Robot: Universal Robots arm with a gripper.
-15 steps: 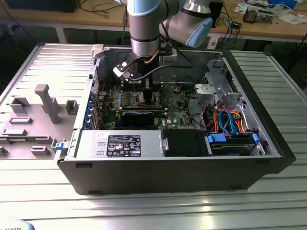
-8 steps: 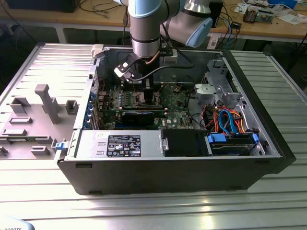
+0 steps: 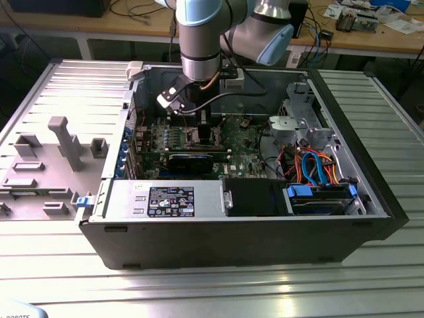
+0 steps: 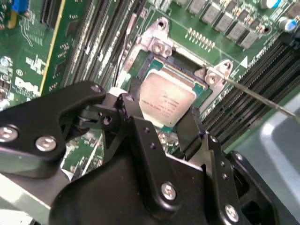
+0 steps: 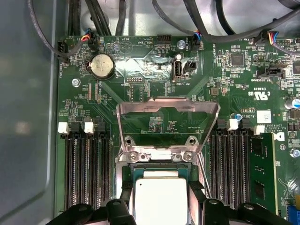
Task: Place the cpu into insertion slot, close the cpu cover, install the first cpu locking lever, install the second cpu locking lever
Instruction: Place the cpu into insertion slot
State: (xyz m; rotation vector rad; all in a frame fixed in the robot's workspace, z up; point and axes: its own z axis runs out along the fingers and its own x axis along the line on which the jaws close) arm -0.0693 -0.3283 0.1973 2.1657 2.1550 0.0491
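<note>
Your hand [image 4: 163,107] sits low inside the open computer case [image 3: 232,245], straddling the cpu [image 5: 160,199] from two opposite sides; you cannot tell whether it grips the chip or has let go. The cpu lies flat, silver top up, within the insertion slot [image 5: 159,157] on the green board [image 5: 140,61]. Just beyond the slot, the cpu cover [image 5: 168,108] stands raised on its hinge, and you see the board through its window. A thin locking lever [image 4: 262,98] angles up beside the slot. Long black memory slots [image 5: 86,173] flank the socket. The case rests on the ribbed metal desk [image 3: 199,285]
</note>
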